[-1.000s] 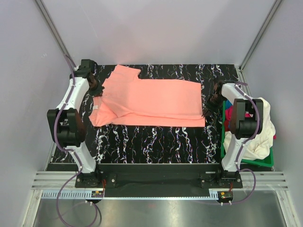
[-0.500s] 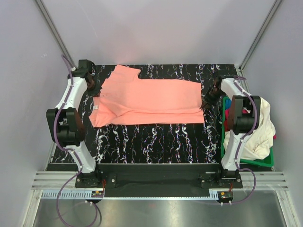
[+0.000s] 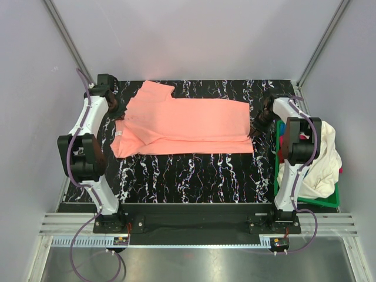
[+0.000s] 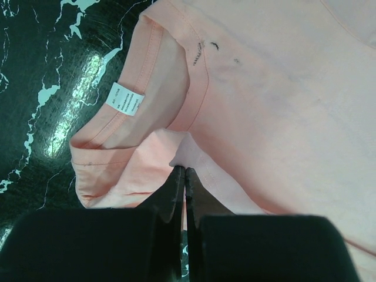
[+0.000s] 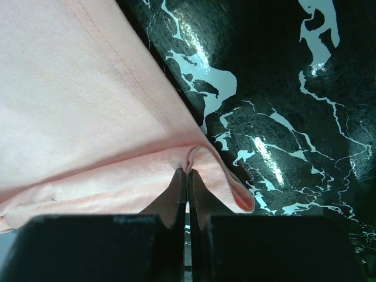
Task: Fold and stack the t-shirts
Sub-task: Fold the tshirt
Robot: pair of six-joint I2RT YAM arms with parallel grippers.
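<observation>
The salmon-pink t-shirt (image 3: 188,126) lies folded lengthwise across the black marbled table (image 3: 194,176), collar at the left. My left gripper (image 3: 118,113) is shut on a fold of its cloth beside the collar; the left wrist view shows the pinch (image 4: 183,170) and the white neck label (image 4: 127,100). My right gripper (image 3: 255,130) is shut on the shirt's hem corner at the right end, where the right wrist view shows the cloth bunched at the fingertips (image 5: 187,171). Cream-white (image 3: 326,158), magenta (image 3: 283,144) and blue cloth lies in the basket.
A green plastic basket (image 3: 305,200) stands at the table's right edge, beside the right arm, with shirts heaped in it. Grey walls enclose the table at the back and both sides. The arm bases sit on a rail at the near edge.
The right gripper has moved away from me and slightly left with the hem corner, pulling the shirt's right lower edge in. The left gripper has barely moved.
</observation>
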